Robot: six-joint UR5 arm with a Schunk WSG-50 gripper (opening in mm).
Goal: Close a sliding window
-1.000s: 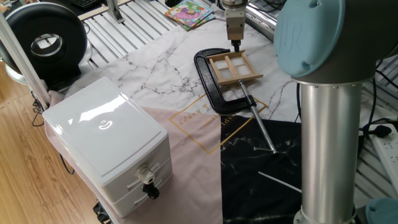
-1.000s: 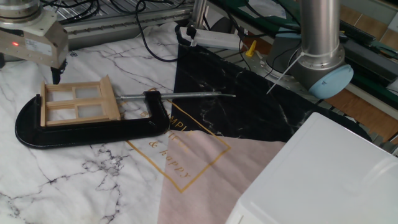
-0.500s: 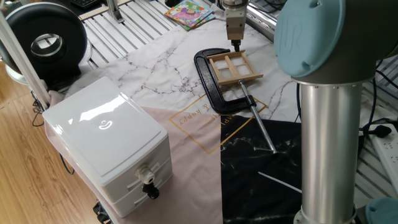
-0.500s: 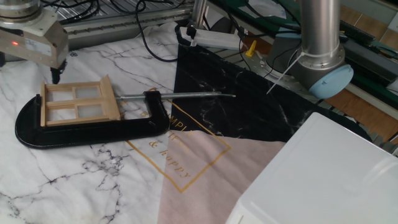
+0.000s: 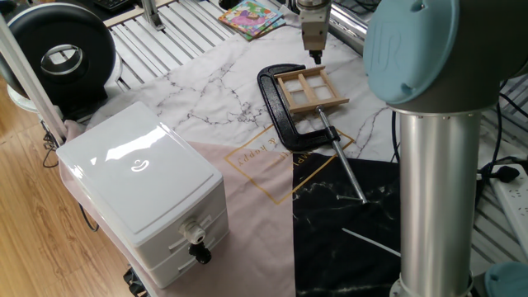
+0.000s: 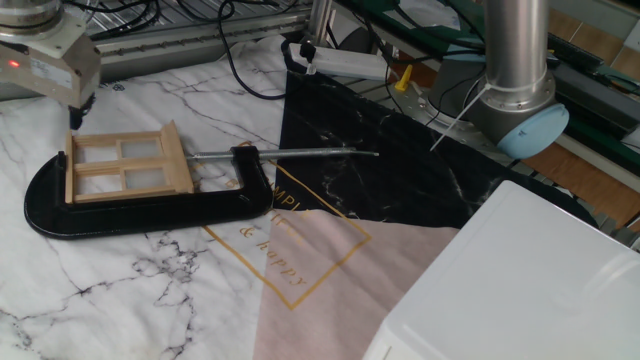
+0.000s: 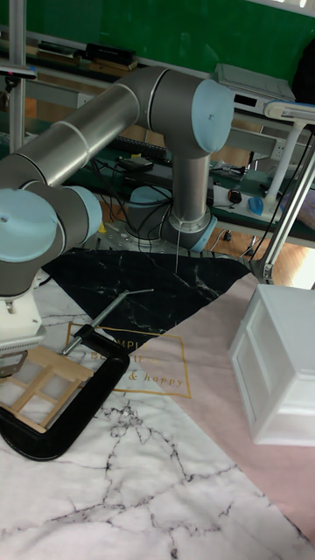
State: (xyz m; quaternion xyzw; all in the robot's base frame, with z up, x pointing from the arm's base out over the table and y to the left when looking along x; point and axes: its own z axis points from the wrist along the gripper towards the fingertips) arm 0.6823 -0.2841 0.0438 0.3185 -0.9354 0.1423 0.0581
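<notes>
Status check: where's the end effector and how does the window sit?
End effector above the sliding window's far edge, not touching; open or shut unclear. Window flat, held in black C-clamp. Nothing between them.

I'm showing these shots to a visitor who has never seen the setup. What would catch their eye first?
Probably the small wooden sliding window held in a black C-clamp on the marble-patterned mat, with the pincer hovering just above the window's far edge. Next, the big white drawer box at the mat's near corner in one fixed view, and the robot's thick grey and blue arm arching over the table in the tall view.
</notes>
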